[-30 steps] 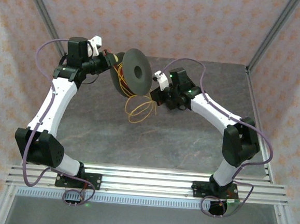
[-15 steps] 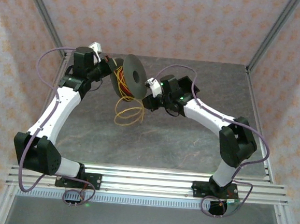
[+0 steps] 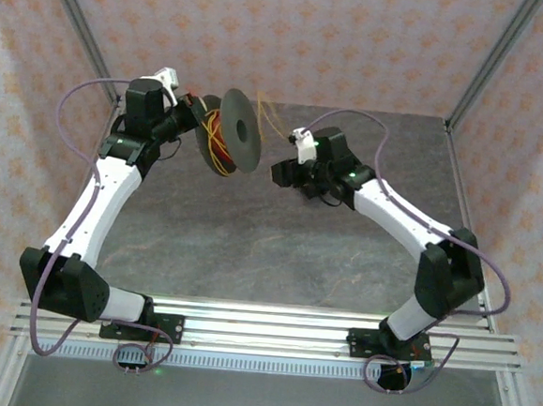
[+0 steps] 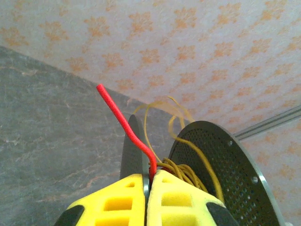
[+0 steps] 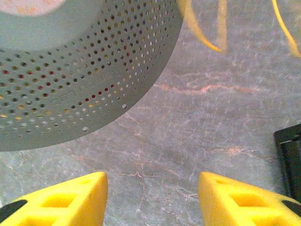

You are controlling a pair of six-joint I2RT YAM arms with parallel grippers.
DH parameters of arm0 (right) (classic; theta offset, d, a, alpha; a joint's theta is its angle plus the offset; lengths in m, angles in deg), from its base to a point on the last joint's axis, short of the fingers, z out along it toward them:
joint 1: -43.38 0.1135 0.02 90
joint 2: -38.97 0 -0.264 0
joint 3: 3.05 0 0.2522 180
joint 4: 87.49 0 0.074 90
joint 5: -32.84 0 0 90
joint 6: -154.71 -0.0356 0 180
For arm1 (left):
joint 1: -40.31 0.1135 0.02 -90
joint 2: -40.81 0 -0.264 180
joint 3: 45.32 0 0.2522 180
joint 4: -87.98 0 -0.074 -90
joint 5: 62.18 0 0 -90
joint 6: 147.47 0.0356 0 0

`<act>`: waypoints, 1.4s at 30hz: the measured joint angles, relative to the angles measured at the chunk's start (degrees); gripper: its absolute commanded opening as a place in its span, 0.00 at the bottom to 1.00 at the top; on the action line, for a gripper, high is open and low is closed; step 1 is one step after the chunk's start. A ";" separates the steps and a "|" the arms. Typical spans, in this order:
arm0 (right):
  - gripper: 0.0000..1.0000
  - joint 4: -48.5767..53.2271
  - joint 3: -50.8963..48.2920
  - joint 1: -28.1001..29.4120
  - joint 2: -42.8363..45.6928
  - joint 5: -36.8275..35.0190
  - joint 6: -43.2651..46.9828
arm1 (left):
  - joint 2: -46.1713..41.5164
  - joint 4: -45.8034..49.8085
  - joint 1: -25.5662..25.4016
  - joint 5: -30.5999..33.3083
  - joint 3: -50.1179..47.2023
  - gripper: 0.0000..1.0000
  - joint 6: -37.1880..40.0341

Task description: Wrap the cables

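Observation:
A dark grey perforated spool (image 3: 240,130) hangs above the table, tilted on edge. Yellow-orange cables (image 3: 218,144) with some red wire are wound on its core. A loose yellow loop (image 3: 264,118) sticks out behind the far flange. My left gripper (image 3: 201,115) is shut on the spool's near flange (image 4: 132,150), and a red wire end (image 4: 123,123) comes up out of its closed jaws (image 4: 149,176) beside the yellow coils (image 4: 186,170). My right gripper (image 3: 283,172) stands open just right of the spool; its fingers (image 5: 61,200) are wide apart over bare table, under the flange (image 5: 80,70).
The grey marbled table (image 3: 277,250) lies below both arms. Patterned walls and metal corner posts (image 3: 495,56) enclose the back and sides. A black part (image 5: 289,155) sits at the right edge of the right wrist view. Blurred yellow strands (image 5: 202,26) cross its top.
The yellow loops that hung below the spool have gone up; a small loop now sticks out behind it. The right gripper moved left under the spool, then back right. The left arm shifted slightly.

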 measured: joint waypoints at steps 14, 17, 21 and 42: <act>0.62 3.17 -2.58 -3.56 9.51 0.66 -7.02 | -1.14 7.65 0.02 -4.55 10.14 0.00 1.53; 0.61 6.64 -0.81 -4.68 9.51 0.70 -9.20 | -1.84 9.64 0.02 -6.21 11.82 0.00 1.88; 0.63 8.61 2.71 -6.32 9.51 2.38 -12.37 | -3.80 11.41 0.02 -7.85 12.50 0.00 2.78; 0.58 14.62 12.87 -6.62 5.55 3.65 -16.26 | -6.40 13.66 0.02 -12.22 13.51 0.00 2.29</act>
